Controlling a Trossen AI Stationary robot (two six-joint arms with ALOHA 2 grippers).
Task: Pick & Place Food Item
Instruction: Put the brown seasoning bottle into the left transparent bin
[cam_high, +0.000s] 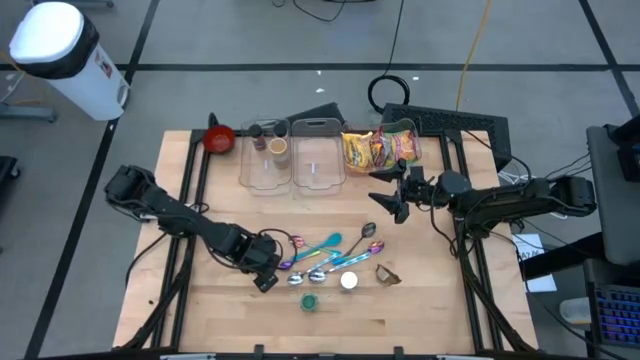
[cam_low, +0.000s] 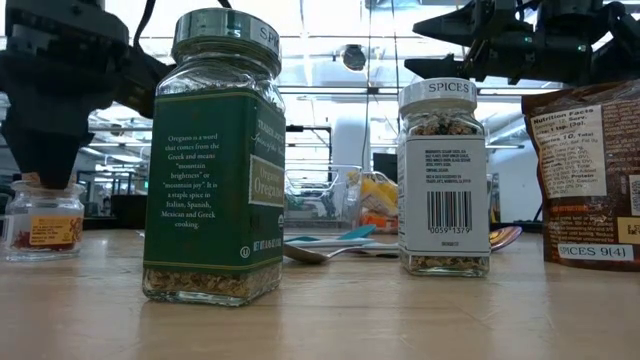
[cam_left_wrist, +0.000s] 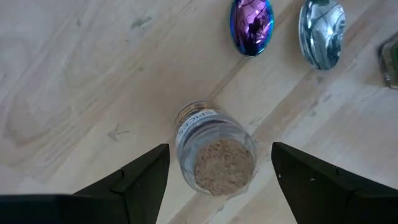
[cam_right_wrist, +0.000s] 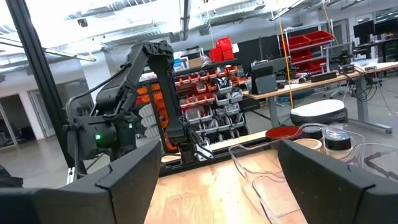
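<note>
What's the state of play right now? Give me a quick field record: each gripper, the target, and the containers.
left gripper: low over the table's front left, fingers open either side of a small spice jar, not yet closed on it
right gripper: open, empty, raised at the right near the snack bags
spice jar: standing upright on the wooden table
clear bins: at the table's back edge
spoons: scattered mid-table beside the left gripper

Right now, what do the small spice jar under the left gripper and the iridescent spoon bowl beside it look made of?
Small spice jar: looks like clear glass, glossy; the tan cork stopper sits in its top and the wall catches highlights. Clear plastic is possible.
Iridescent spoon bowl: seems polished metal with a rainbow purple-blue coating; it reflects like a mirror.
</note>
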